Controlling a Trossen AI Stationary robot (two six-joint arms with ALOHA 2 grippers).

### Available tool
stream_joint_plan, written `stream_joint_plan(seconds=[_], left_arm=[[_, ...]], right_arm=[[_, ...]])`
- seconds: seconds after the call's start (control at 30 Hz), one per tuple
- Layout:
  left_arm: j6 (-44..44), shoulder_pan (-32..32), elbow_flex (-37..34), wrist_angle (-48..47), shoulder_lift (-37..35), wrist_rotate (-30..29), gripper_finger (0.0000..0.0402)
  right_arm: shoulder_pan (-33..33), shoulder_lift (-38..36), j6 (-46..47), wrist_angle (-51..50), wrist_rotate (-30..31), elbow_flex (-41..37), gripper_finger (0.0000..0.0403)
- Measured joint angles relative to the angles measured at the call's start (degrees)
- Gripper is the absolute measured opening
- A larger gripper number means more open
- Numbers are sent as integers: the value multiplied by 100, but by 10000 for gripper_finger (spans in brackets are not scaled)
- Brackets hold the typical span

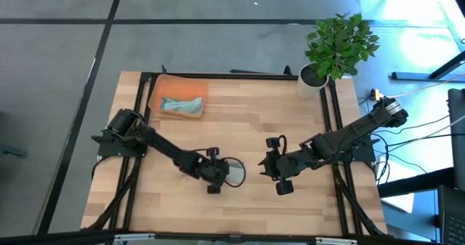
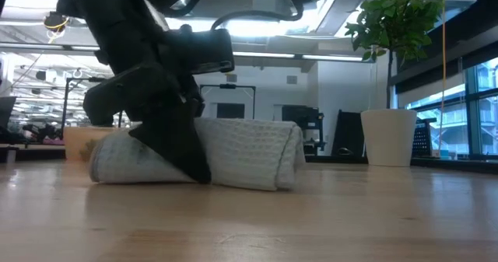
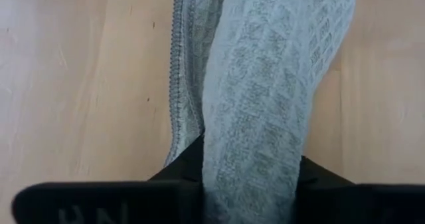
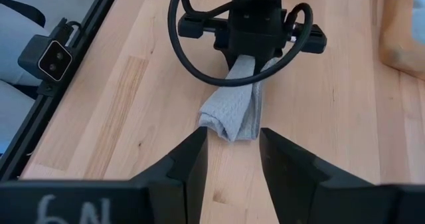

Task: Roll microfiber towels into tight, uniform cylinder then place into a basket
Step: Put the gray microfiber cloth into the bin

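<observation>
High view: the left claw [image 1: 220, 174] sits near the middle of the wooden table [image 1: 240, 201], toward its front edge, with the pale grey rolled towel [image 1: 235, 171] lying right at its tip. In the left wrist view that towel [image 3: 259, 111] runs lengthwise between the claw's two dark fingers [image 3: 179, 167], which press against its sides, so the left claw is clenched on the roll. The low view shows the roll [image 2: 233, 155] resting on the tabletop, with the left claw [image 2: 179, 149] coming down over it nearer one end and the other end sticking out free. The right claw [image 1: 278, 174] hovers well above the table, to the right of the roll, apart from it; in the right wrist view its fingers [image 4: 189, 164] stand spread with nothing between them, and the roll [image 4: 232, 114] lies beyond them. The orange basket [image 1: 163, 87] stands at the far left corner of the table, well apart from both claws, with the teal towel [image 1: 182, 105] lying inside it. A potted plant [image 1: 334, 45] stands at the far right corner.
</observation>
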Motion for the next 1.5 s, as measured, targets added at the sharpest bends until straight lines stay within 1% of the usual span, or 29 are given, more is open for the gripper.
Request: stream_joint_plan(seconds=[0.23,0.47,0.67,0.87,0.93,1.03,1.13,1.23,1.37,1.5], left_arm=[[70,-8,549,-670,30,184,52],[169,-2,1231,-1547,23,74,42],[342,-4,1953,-2572,12,-425,42],[316,-4,2619,-3823,9,-1081,42],[297,-7,2802,-4315,8,-1395,42],[-55,53,3013,-5316,1,-1960,42],[-528,207,3112,-6257,-37,-2271,42],[-820,417,3103,-6831,-217,-2561,42],[-948,856,2964,-6985,-598,-2606,42],[-752,1357,2882,-6972,-971,-2629,41]], right_arm=[[0,0,0,0,0,0,138],[0,0,0,0,0,0,138],[0,0,-3,0,0,0,138],[-9,0,-129,3,35,0,138],[-9,0,-131,2,39,0,138],[-9,0,-131,2,42,0,138],[-9,0,-131,5,44,0,138],[-11,0,-129,17,63,0,138],[-9,2,-79,36,706,0,138],[-13,2,-4,28,1212,0,138]])
